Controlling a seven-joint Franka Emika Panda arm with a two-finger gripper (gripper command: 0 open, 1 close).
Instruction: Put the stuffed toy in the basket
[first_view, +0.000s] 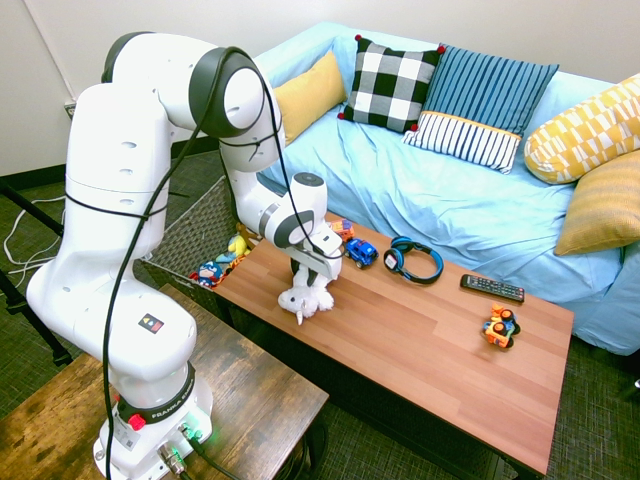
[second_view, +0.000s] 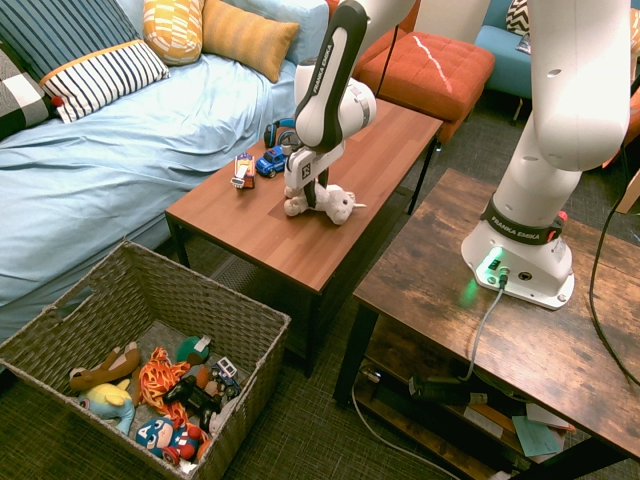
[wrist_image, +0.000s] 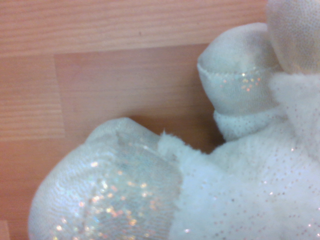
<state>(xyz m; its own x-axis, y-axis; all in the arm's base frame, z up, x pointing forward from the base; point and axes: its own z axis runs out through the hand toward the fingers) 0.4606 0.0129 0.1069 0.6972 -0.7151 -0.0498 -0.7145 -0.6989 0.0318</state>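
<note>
The fingers stand down on either side of the toy and look drawn in against its plush body; whether the grip is firm cannot be told. The gripper points straight down over it. The toy lies on the table, near the end closest to the basket, with two small cars just beyond it.

Step in hand, by judgement: the grasp. The lift has not begun, since the toy rests on the wood.

Next move calls for a secure hold, a straight lift clear of the table edge, then a carry over the basket's rim before release.

Condition of the toy: white, fluffy, with glittery fabric pads on its rounded feet in the wrist view. It looks soft and floppy, so limbs may dangle once it is lifted.
</note>
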